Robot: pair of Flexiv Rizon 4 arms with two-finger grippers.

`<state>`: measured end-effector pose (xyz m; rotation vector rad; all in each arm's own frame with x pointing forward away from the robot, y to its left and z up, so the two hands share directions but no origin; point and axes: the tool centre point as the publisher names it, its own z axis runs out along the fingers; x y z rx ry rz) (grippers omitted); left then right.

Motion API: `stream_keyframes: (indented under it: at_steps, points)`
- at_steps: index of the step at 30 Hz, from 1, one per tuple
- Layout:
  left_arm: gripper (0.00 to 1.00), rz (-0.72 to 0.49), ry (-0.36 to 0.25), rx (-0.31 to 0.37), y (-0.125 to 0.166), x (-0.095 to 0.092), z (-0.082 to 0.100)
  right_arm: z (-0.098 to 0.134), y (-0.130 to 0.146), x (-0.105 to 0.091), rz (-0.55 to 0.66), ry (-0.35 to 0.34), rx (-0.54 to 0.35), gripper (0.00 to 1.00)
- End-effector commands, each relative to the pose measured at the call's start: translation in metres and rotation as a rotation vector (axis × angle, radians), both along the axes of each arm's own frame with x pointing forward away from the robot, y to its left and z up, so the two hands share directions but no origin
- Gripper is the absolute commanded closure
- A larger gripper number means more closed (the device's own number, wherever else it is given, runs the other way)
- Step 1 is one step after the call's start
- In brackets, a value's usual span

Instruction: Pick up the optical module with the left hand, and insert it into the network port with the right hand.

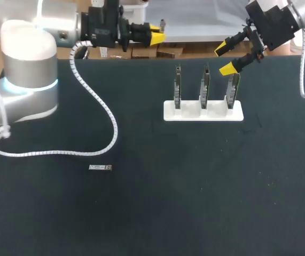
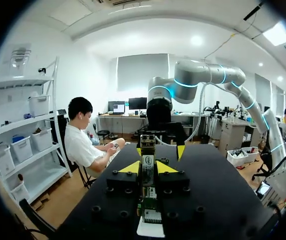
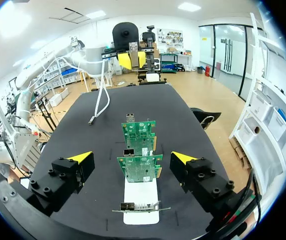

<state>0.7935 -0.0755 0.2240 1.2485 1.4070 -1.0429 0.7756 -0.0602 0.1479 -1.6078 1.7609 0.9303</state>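
Note:
The optical module [image 1: 100, 167], a small silver bar, is held in my left gripper; another bar lies flat on the dark table left of centre; in the right wrist view that other bar shows far ahead beside the coiled cable. Three green network cards [image 1: 206, 85] stand upright in a white stand [image 1: 203, 113], each with a metal port [image 3: 128, 151]. My left gripper [image 1: 156, 36] hovers at the table's far edge, fingers closed on the module. My right gripper [image 1: 225, 58] hangs wide open above the rightmost card, and the card row sits between its fingers [image 3: 82, 157] without touching them.
A white coiled cable [image 1: 101, 109] from my left arm loops over the table, passing just behind the bar that lies there and curving back to the arm. The left wrist view looks along the card row [image 2: 148, 165] from its end, past the stand [image 2: 150, 229].

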Motion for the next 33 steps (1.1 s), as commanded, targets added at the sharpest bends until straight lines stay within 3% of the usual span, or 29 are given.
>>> stream_keyframes:
  at_steps: [1,14,24,33]
  points:
    - [1.0,-0.053,-0.019,-0.059,-0.027,0.012,-0.002,0.0,0.0,-0.002,-0.002,-0.003,0.001,0.0]
    - [1.0,-0.118,-0.053,-0.03,-0.052,-0.001,-0.008,0.0,0.0,-0.002,-0.002,-0.003,0.001,0.0]
    - [1.0,-0.103,0.025,-0.097,-0.069,-0.008,-0.025,0.0,0.0,-0.002,-0.002,-0.003,0.001,0.0]
    - [1.0,-0.124,0.028,-0.1,-0.089,-0.013,-0.032,0.0,0.0,-0.002,-0.002,-0.003,0.001,0.0]
